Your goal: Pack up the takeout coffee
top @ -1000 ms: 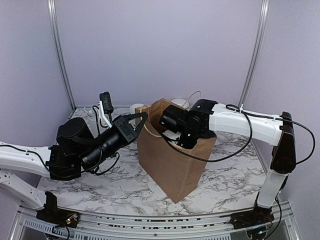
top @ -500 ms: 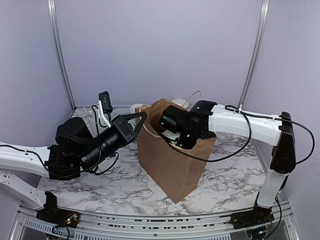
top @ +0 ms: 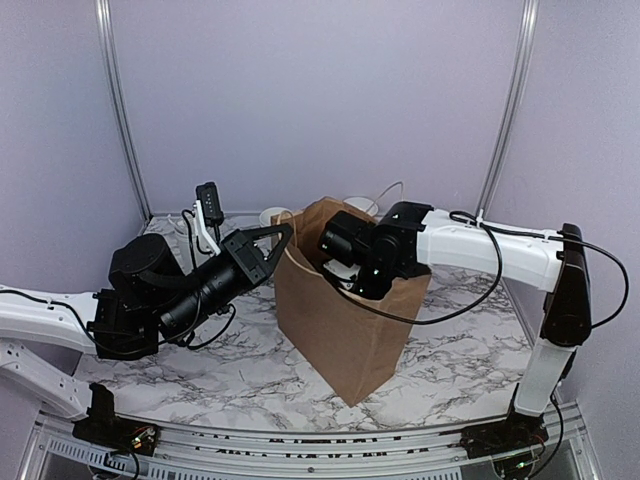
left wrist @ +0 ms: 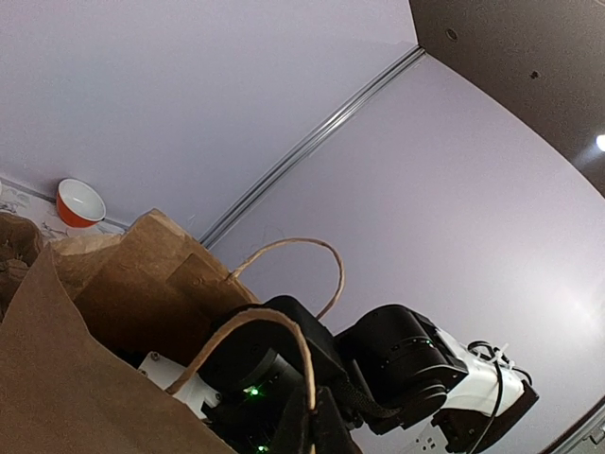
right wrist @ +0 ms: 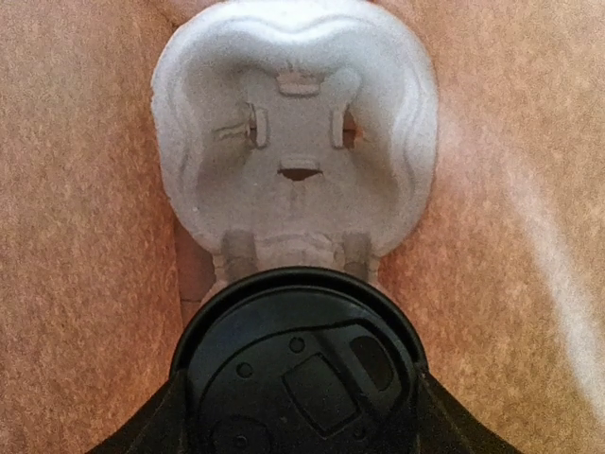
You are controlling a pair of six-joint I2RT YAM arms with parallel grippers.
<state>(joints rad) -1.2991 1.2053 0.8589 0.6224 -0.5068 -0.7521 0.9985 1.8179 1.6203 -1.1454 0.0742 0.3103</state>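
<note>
A brown paper bag (top: 340,320) stands open mid-table. My left gripper (top: 285,235) is shut on one of its twine handles (left wrist: 284,326) and holds that side of the mouth up; the same gripper (left wrist: 317,421) shows in the left wrist view, pinching the twine. My right gripper (top: 352,278) reaches down inside the bag. In the right wrist view the takeout coffee (right wrist: 298,369) shows as a black lid seen from above, with my right gripper (right wrist: 298,397) shut on it, fingers (right wrist: 142,430) on both sides. Below lies a white moulded cup carrier (right wrist: 293,132) on the bag's floor. The cup's wall is hidden.
Behind the bag stand a white cup (top: 272,216) and another white round thing (top: 360,205). The black device on a white bracket at the left is my left wrist camera. An orange bowl (left wrist: 79,201) lies by the back wall. The bag's walls close in around my right wrist.
Almost nothing. The left arm's body has drifted slightly to the left; both grips stay as they were.
</note>
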